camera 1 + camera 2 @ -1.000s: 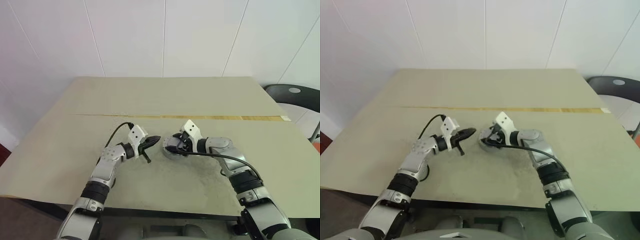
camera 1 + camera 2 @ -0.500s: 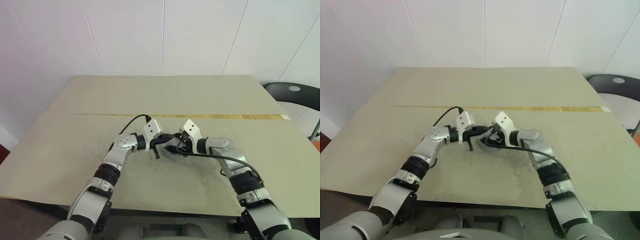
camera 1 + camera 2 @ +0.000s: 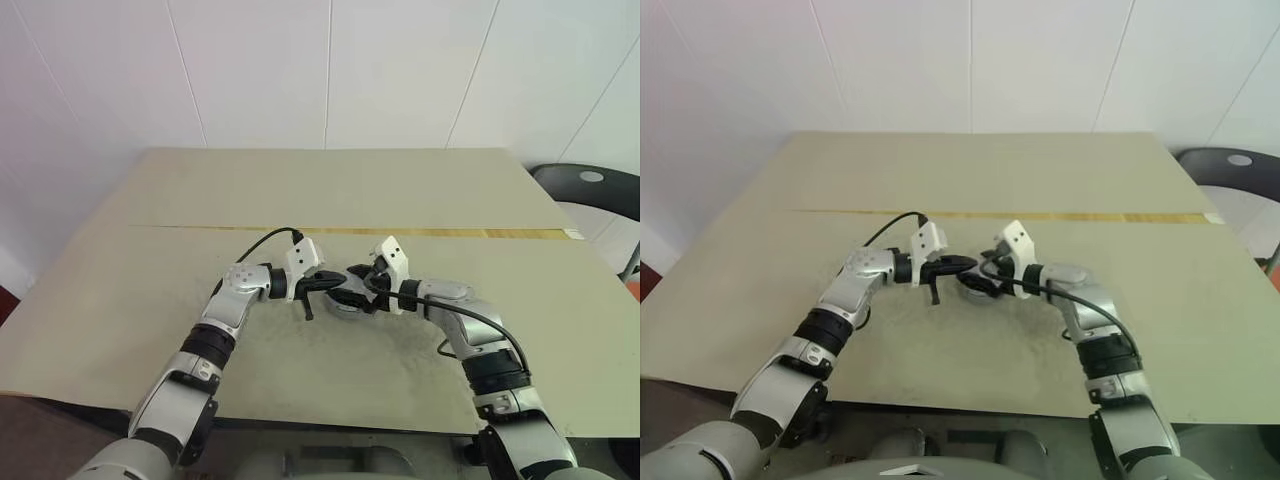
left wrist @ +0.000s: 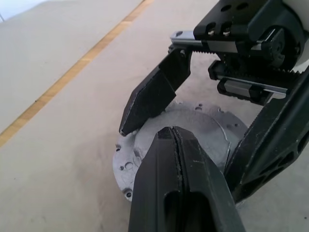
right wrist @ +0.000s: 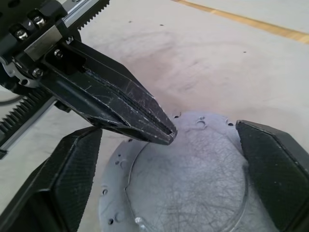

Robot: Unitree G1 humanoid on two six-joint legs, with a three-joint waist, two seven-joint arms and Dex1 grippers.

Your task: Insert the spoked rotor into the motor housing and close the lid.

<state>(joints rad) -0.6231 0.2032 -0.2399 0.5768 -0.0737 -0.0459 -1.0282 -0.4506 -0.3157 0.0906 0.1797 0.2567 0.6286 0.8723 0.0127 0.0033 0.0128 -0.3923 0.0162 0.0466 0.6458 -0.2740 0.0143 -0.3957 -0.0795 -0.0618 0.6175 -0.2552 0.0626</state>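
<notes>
A round grey metal lid [image 5: 193, 183] with a holed flange lies flat at the middle of the table [image 3: 150, 260]. My left gripper [image 4: 171, 133] is shut and empty, and its tip hovers just over the lid's near-left edge. From the other side, my right gripper [image 5: 178, 159] stands open, with one finger [image 5: 72, 169] on each side of the lid [image 3: 350, 303] and not touching it. In the head views the left gripper [image 3: 335, 283] and the right gripper [image 3: 360, 290] meet tip to tip. The spoked rotor and the motor housing are hidden.
A yellow strip [image 3: 400, 233] runs across the table behind the grippers. A black chair [image 3: 590, 185] stands off the table's back right corner. A white wall closes the far side. Black cables loop off both wrists.
My left arm has swung to the right, bringing its shut gripper from beside the lid to over its edge. The right gripper has stayed at the lid, with its wrist rolled a little.
</notes>
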